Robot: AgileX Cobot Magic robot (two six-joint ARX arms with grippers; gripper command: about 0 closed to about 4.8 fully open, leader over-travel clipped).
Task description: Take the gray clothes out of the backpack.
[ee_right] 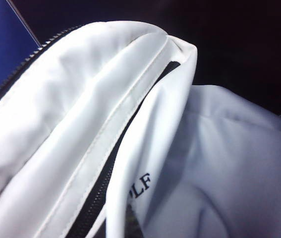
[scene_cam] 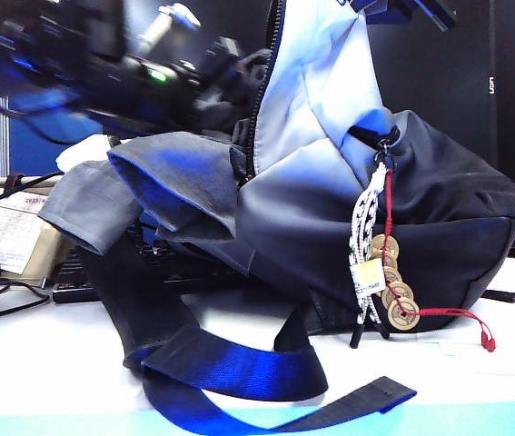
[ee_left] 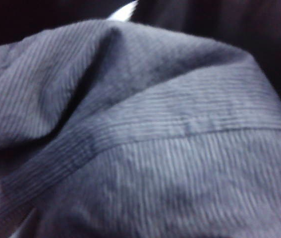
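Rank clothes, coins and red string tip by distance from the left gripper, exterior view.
Left gripper: blurred, upper left at the backpack mouth. Right gripper: shut, at the top edge.
1. Clothes: just below it, hanging out on the left.
2. Coins: lower right, against the backpack's side.
3. Red string tip: farthest right, lowest.

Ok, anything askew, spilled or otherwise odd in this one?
Only what the task explains: the gray clothes hang half out of the backpack at its open zipper, draped to the left. The backpack's straps sprawl loose across the table's front. Nothing looks spilled or damaged.
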